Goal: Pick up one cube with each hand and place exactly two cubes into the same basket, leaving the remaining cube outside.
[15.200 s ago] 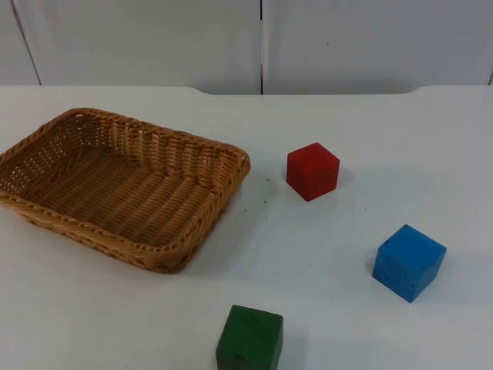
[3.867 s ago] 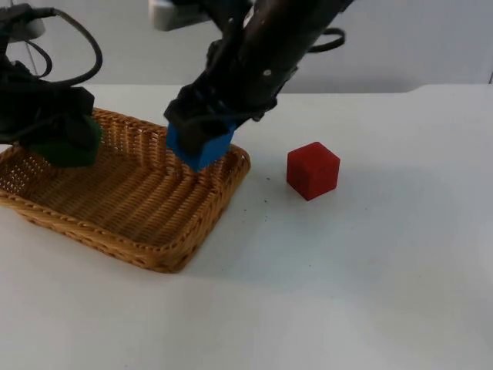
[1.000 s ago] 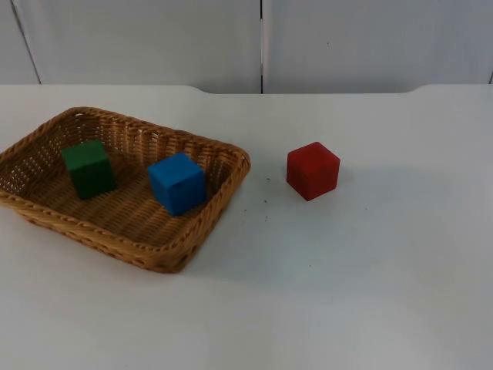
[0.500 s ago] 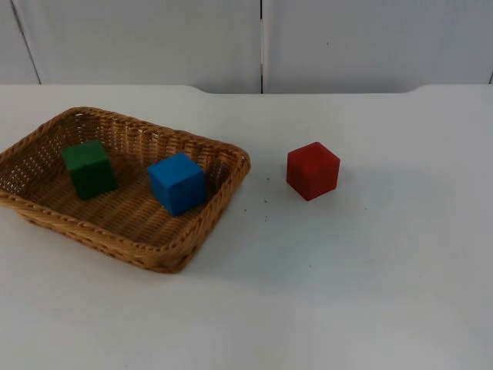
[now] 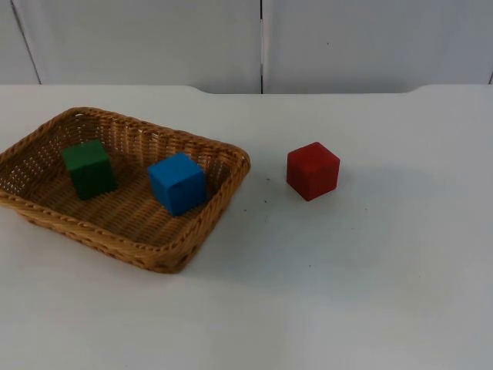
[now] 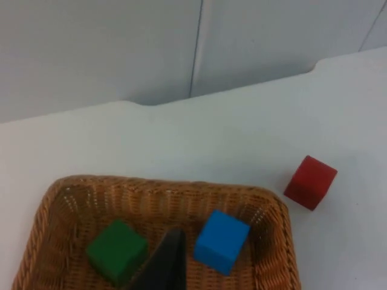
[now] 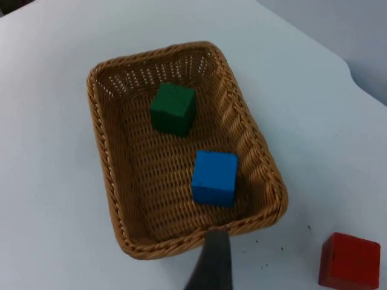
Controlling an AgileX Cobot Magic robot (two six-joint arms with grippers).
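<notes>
A woven wicker basket (image 5: 231, 185) lies at the table's left. Inside it rest a green cube (image 5: 89, 168) near the far left wall and a blue cube (image 5: 177, 183) toward the right wall, apart from each other. A red cube (image 5: 313, 170) stands alone on the white table to the right of the basket. The left gripper (image 6: 166, 269) hangs high above the basket's near side, over the green cube (image 6: 116, 251) and blue cube (image 6: 222, 241). The right gripper (image 7: 211, 266) hovers high, beside the basket rim (image 7: 100, 139) and left of the red cube (image 7: 350, 261). Neither holds anything.
White table top stretches to the right and front of the red cube. The grey partition wall (image 5: 262, 42) closes the far edge.
Both arms, which carried the green and blue cubes over the basket earlier, have withdrawn from the top view, and those cubes now lie in the basket. Nothing on the table moved during the last second.
</notes>
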